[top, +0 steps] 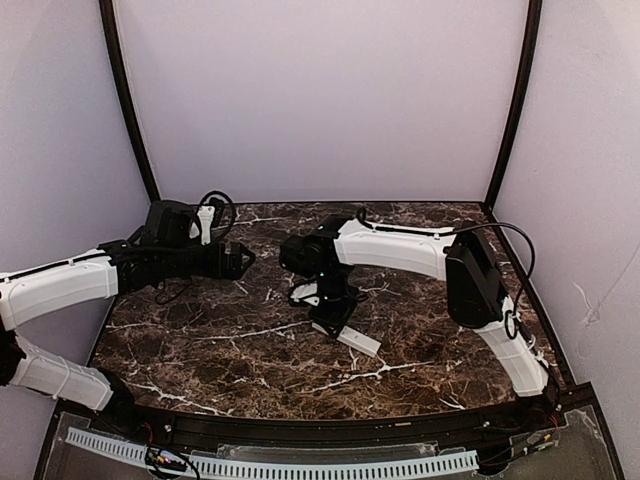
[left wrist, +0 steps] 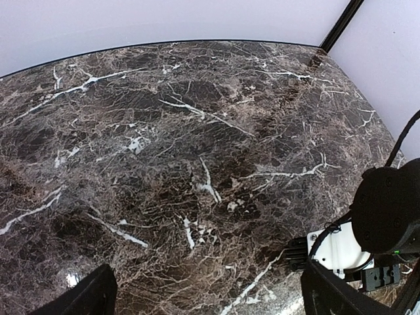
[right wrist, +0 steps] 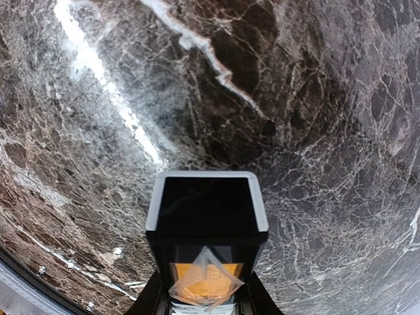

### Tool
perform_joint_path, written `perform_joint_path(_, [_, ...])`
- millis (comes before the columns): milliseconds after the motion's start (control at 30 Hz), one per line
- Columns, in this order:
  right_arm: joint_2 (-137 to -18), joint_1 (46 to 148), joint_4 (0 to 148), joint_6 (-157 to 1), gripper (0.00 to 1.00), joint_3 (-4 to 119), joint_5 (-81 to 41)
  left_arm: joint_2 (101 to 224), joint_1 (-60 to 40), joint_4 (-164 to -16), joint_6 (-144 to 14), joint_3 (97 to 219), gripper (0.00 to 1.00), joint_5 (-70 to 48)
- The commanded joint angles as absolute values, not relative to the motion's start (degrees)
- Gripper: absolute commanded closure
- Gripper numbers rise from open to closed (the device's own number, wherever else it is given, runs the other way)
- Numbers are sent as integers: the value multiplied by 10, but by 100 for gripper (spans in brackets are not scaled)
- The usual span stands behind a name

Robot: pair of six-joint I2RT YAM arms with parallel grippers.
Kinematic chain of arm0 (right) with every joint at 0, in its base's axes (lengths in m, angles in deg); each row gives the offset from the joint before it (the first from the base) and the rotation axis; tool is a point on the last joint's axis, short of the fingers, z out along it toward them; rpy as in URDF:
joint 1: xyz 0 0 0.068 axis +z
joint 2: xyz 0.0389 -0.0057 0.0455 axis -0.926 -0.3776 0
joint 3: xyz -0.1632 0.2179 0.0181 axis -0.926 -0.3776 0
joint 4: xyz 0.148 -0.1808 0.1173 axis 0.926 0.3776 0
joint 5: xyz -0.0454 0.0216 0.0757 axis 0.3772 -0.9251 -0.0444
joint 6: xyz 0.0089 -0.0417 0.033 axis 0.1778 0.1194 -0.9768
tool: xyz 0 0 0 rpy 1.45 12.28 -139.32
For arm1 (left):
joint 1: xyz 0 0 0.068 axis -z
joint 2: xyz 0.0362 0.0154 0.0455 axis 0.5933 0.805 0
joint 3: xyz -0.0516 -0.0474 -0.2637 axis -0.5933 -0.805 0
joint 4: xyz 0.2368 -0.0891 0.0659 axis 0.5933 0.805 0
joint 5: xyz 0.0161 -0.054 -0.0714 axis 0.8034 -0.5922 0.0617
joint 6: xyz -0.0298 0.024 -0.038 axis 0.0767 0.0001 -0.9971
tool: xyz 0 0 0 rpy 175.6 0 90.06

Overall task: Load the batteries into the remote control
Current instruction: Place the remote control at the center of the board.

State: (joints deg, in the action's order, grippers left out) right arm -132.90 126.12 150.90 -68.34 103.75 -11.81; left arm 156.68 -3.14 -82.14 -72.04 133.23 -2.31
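Note:
My right gripper (top: 335,318) (right wrist: 205,303) is shut on the remote control (right wrist: 207,210). In the right wrist view the remote points away from the camera, with a dark face, a white rim and an orange patch near the fingers. In the top view its white end (top: 360,341) sticks out below the gripper, low over the marble table (top: 230,350). My left gripper (top: 243,258) (left wrist: 210,283) is open and empty, hovering over bare marble at the back left. The batteries are not in view in any frame.
The table is dark brown marble with white veins, walled by pale panels and black corner posts (top: 125,100). The right arm's wrist (left wrist: 384,216) shows at the right edge of the left wrist view. A cable track (top: 300,465) runs along the near edge.

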Motion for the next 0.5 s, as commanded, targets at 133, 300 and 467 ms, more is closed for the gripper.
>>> perform_joint_path(133, [-1362, 1266, 1489, -674, 82, 1059, -118, 1559, -35, -818, -721, 1325, 2, -21])
perform_joint_path(300, [-1355, 1265, 1463, -672, 71, 1037, -119, 1554, -34, -802, -718, 1334, 2, -5])
perform_joint_path(467, [-1351, 1265, 1448, -669, 55, 1028, -141, 1555, -34, -802, -720, 1338, 2, -9])
